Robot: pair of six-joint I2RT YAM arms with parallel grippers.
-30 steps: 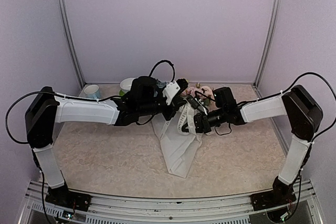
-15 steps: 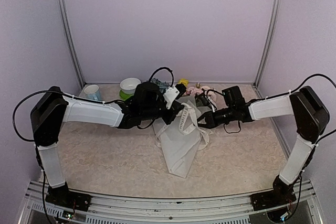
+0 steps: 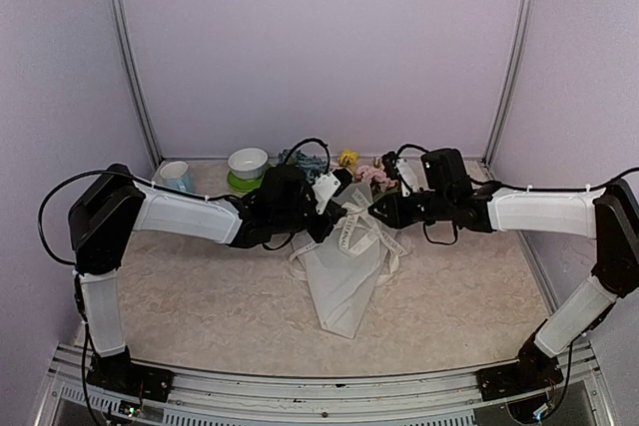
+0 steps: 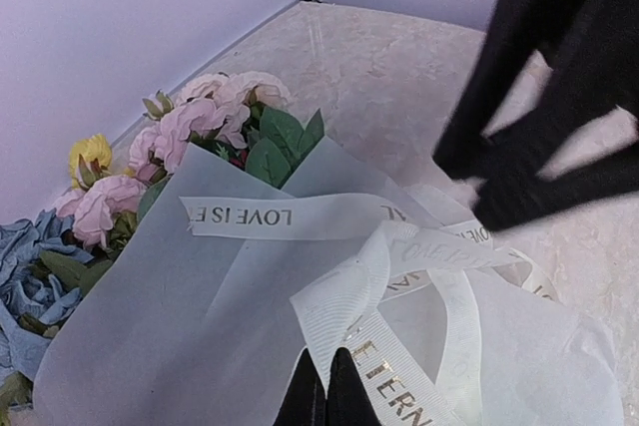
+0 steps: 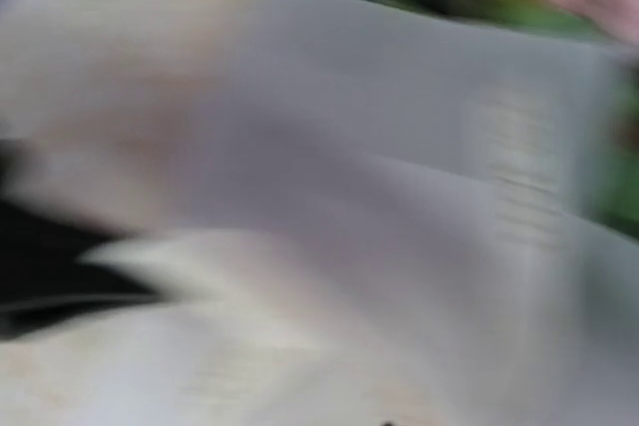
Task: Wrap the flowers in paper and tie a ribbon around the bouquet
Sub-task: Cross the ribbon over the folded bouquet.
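Observation:
The bouquet (image 3: 344, 281) lies on the table with its cone tip toward me. Its white paper (image 4: 170, 326) wraps the flowers (image 4: 195, 132): pink, yellow and blue heads with green leaves at the far end. The cream lettered ribbon (image 4: 290, 214) crosses the paper and loops loosely over it. My left gripper (image 4: 324, 396) is shut on a ribbon loop just above the paper, also seen from the top (image 3: 337, 212). My right gripper (image 4: 474, 190), a blurred black shape, hovers to the right of the ribbon tangle with its jaws slightly apart and nothing between them. The right wrist view is all blur.
At the back left stand a white bowl in a green one (image 3: 247, 164) and a small blue-and-white cup (image 3: 176, 176). Lilac walls and metal posts (image 3: 130, 57) close the back corners. Both forearms stretch low across the table's middle.
The right gripper has let go of the ribbon and drawn back to the right, its arm stretching lower. The left gripper has moved down, still pinching the ribbon, whose loops now lie spread wider.

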